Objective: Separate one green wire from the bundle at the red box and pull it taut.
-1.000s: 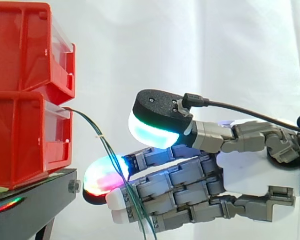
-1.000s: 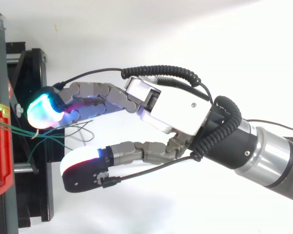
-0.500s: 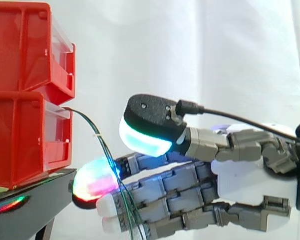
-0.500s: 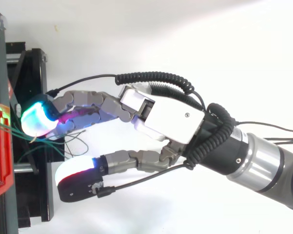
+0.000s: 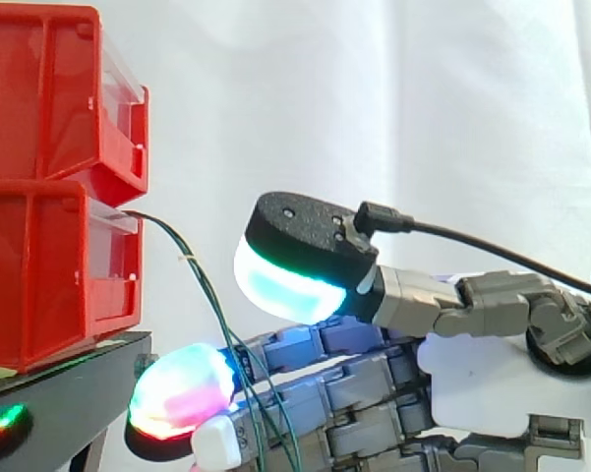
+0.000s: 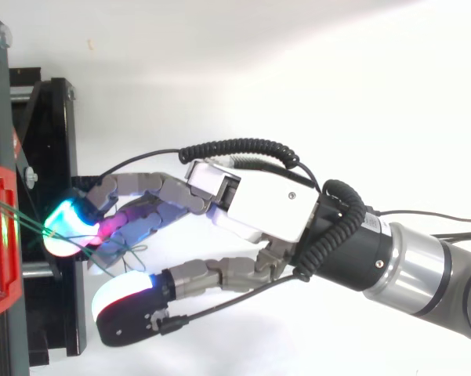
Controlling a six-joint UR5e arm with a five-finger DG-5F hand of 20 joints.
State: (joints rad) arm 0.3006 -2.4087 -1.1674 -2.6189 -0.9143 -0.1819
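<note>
Side view: hand (image 5: 482, 379) open, thumb well above fingers, no pinch visible. Green wires (image 5: 208, 295) hang from box (image 5: 49, 265) across fingertips (image 5: 182, 398). Risk: you snag several strands, so whole bundle drags.

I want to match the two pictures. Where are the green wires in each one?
Side view: the green wires slope down from the red box, left of centre.
Top view: the green wires leave the red box at the left edge, middle height.
Shared landmark: the red box.

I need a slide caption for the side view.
Green wires from the lower red bin drape across the open hand.
</note>
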